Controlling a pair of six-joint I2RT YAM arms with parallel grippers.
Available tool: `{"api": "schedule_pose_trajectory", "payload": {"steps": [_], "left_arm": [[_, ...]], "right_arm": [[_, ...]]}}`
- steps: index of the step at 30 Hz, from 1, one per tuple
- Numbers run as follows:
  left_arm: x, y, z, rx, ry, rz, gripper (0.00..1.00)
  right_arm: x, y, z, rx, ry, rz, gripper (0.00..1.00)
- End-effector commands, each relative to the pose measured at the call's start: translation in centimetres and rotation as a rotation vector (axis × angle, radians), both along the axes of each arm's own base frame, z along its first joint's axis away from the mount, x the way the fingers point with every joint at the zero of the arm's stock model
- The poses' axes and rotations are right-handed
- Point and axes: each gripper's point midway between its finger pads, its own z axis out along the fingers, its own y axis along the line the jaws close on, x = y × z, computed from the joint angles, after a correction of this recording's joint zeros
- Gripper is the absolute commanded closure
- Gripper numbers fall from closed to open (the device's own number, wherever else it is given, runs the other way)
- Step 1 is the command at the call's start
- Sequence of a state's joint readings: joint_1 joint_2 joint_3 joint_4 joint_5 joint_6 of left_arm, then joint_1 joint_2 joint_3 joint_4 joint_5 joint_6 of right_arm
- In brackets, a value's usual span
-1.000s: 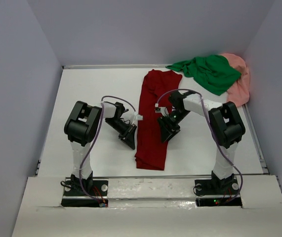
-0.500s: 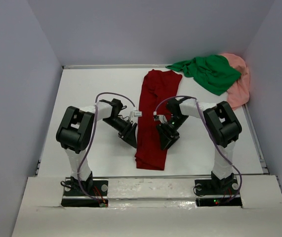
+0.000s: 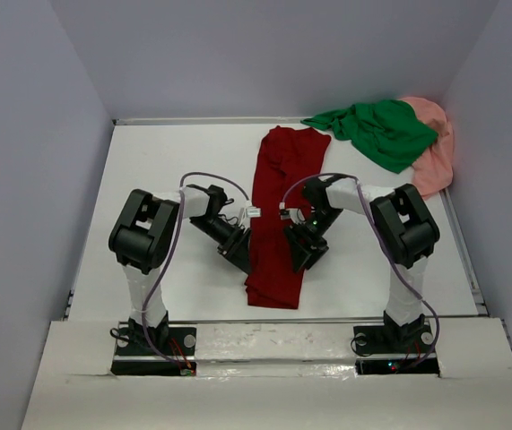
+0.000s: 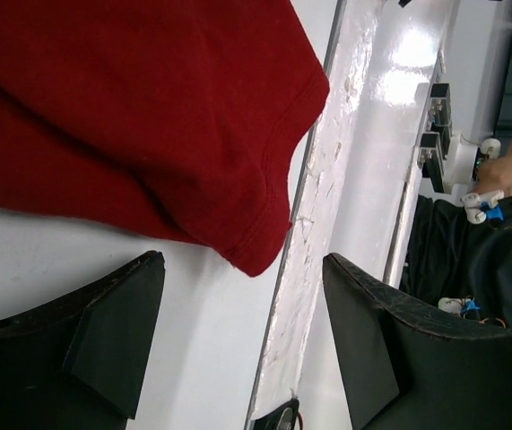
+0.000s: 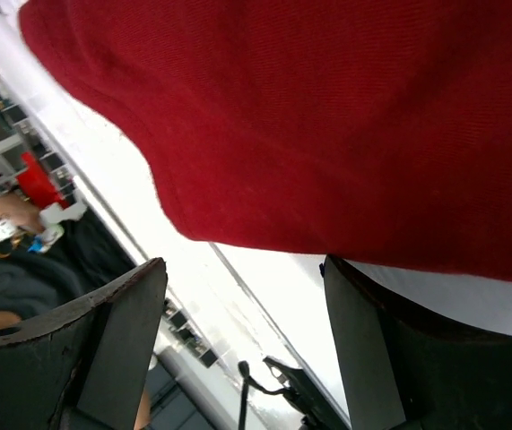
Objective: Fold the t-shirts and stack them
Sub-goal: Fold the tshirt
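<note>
The dark red t-shirt lies as a long narrow strip down the middle of the table, its near end towards the arms. My left gripper is low at the strip's left edge, my right gripper at its right edge. In the left wrist view the red shirt's hemmed corner lies just ahead of my left gripper, which is open and empty. The right wrist view shows the red cloth just beyond my right gripper, also open with nothing between its fingers. The green t-shirt lies crumpled over the pink t-shirt at the back right.
The white table is boxed in by grey walls at the left, back and right. Its taped front edge runs close past the red shirt's near end. The arm bases stand on the near ledge.
My left gripper has gone from nearly shut to open beside the red shirt's left edge. My right gripper slid nearer along the strip and widened slightly. The shirts have not moved.
</note>
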State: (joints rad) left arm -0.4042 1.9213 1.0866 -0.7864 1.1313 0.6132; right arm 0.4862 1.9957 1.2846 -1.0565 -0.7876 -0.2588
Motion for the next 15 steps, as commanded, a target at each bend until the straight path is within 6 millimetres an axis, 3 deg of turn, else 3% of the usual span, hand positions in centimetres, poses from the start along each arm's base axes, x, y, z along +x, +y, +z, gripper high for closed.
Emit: {"api": "schedule_pose_trajectory", "payload": {"steps": [1, 6, 8, 10, 12, 13, 14, 15], "left_arm": [[-0.9, -0.6, 1.1, -0.029, -0.005, -0.026, 0.2], [-0.5, -0.6, 1.2, -0.01, -0.028, -0.006, 0.22], [0.7, -0.6, 1.4, -0.002, -0.106, 0.025, 0.23], [3.5, -0.2, 2.4, 0.008, -0.204, 0.125, 0.23], [5.8, 1.0, 2.8, 0.043, -0.276, 0.231, 0.23], [8.1, 1.5, 3.2, 0.079, -0.356, 0.323, 0.23], [9.3, 2.0, 4.9, 0.069, -0.441, 0.376, 0.23], [10.1, 2.6, 5.2, 0.084, -0.49, 0.42, 0.23]], "right_arm": [[2.6, 0.3, 1.4, -0.016, -0.185, 0.001, 0.24], [9.4, -0.9, 3.4, -0.127, -0.599, -0.126, 0.24], [11.2, -1.4, 4.3, -0.158, -0.699, -0.167, 0.23], [13.3, -1.4, 6.0, -0.165, -0.8, -0.216, 0.24], [14.6, -0.9, 7.0, -0.146, -0.85, -0.247, 0.33], [15.2, -0.5, 7.6, -0.133, -0.866, -0.257, 0.39], [15.6, -0.2, 7.7, -0.124, -0.869, -0.255, 0.44], [16.2, 0.1, 7.8, -0.117, -0.877, -0.262, 0.69]]}}
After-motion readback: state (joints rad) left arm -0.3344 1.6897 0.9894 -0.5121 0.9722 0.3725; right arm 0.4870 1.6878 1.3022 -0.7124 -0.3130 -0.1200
